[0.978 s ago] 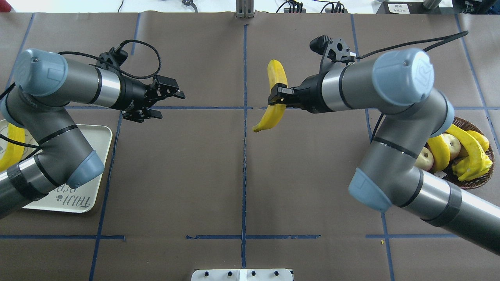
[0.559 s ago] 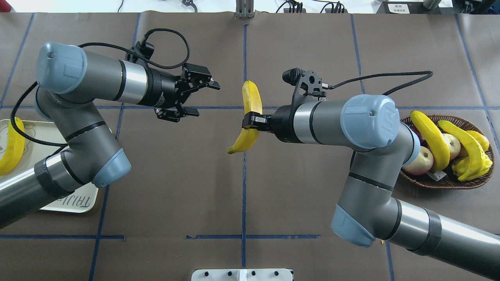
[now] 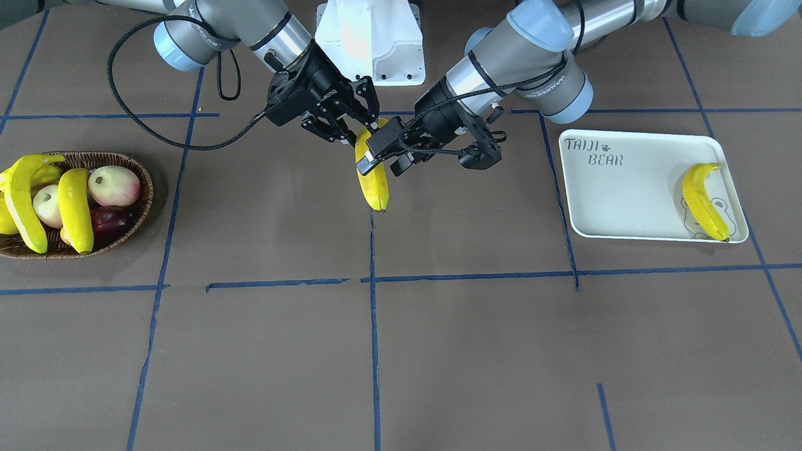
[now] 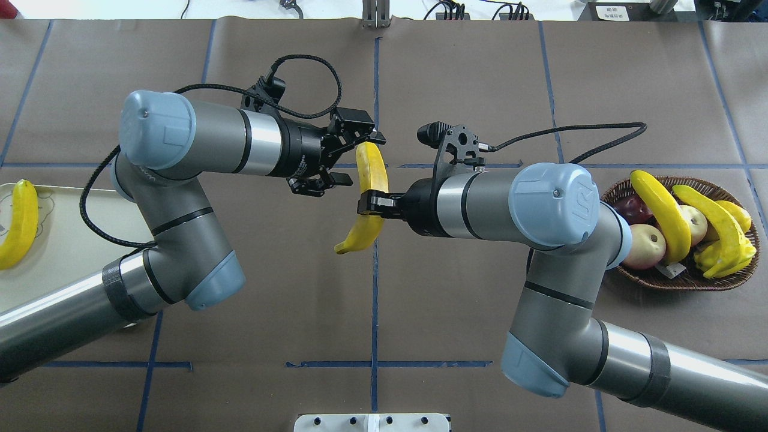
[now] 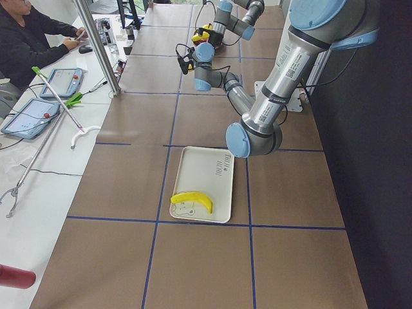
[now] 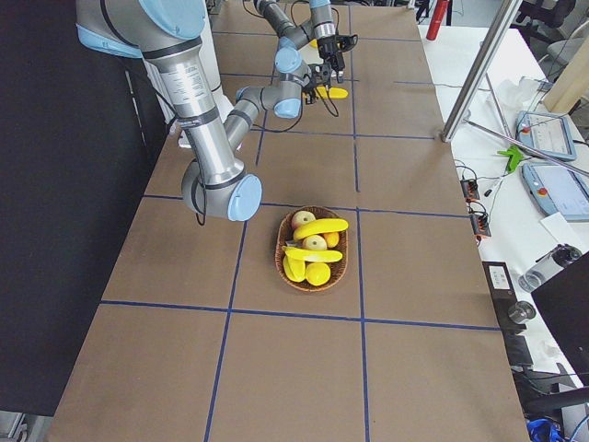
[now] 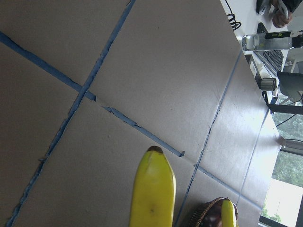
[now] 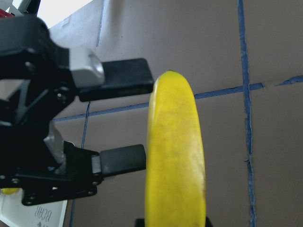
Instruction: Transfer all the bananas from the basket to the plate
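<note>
Two arms meet over the middle of the worktop (image 4: 456, 312), well apart from both the plate (image 3: 633, 194), which carries one banana (image 3: 703, 200), and the basket (image 4: 684, 282), where more bananas (image 3: 75, 210) lie among other fruit. The right claw (image 4: 372, 204) is clamped across the middle of the carried banana (image 4: 372, 171), held in the air. The left claw (image 4: 355, 159) stands spread, its tips just beside the fruit's upper end (whether they straddle it I cannot tell). The risk, as I judge it: if the right lets go before the left has closed, the fruit drops. A left grip near the tapering tip could also let the smooth skin slip out.
</note>
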`<action>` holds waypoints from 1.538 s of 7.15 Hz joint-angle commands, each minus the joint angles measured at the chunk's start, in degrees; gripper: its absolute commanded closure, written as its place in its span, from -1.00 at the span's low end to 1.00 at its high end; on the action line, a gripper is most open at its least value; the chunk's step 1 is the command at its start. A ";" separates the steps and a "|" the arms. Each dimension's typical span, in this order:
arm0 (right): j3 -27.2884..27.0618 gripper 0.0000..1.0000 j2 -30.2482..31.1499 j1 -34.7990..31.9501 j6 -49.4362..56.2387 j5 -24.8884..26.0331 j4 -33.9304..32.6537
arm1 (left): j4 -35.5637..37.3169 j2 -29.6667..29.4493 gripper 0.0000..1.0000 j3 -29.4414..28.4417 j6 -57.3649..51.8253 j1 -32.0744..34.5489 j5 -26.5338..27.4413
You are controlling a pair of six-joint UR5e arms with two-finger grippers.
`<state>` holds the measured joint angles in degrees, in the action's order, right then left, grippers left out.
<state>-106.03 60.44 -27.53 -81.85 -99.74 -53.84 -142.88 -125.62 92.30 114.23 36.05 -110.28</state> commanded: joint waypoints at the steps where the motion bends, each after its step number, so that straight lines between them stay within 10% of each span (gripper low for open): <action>1: -0.93 0.97 0.47 -0.16 0.02 -0.37 0.13 | -0.03 -0.15 -0.98 -0.63 -0.06 -0.89 0.32; 4: -0.85 0.97 0.38 -0.07 0.02 -0.37 0.13 | -0.38 -0.42 -0.72 -0.63 -0.06 -1.86 0.32; 5: -0.76 0.97 0.47 -0.07 0.02 -0.37 0.05 | -0.47 -0.42 0.70 -0.63 -0.06 -1.86 0.32; 7: -0.76 0.89 0.47 0.02 0.02 -0.37 0.05 | -0.47 -0.24 1.00 -0.63 -0.06 -1.86 0.32; 8: -0.85 -0.40 0.38 0.10 -0.33 -0.20 0.05 | -0.39 -0.07 1.00 -0.80 -0.06 -1.60 0.41; 9: -0.94 -0.98 0.38 0.02 -0.33 -0.02 -0.04 | -0.38 0.28 1.00 -0.89 -0.06 -1.07 0.41; 11: -1.89 -0.99 0.47 -0.16 -0.24 -0.37 -0.48 | -0.12 0.72 1.00 -0.98 -0.14 0.24 0.33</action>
<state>-107.19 60.84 -27.56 -82.15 -99.94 -53.98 -143.16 -125.23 91.40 114.19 35.48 -109.88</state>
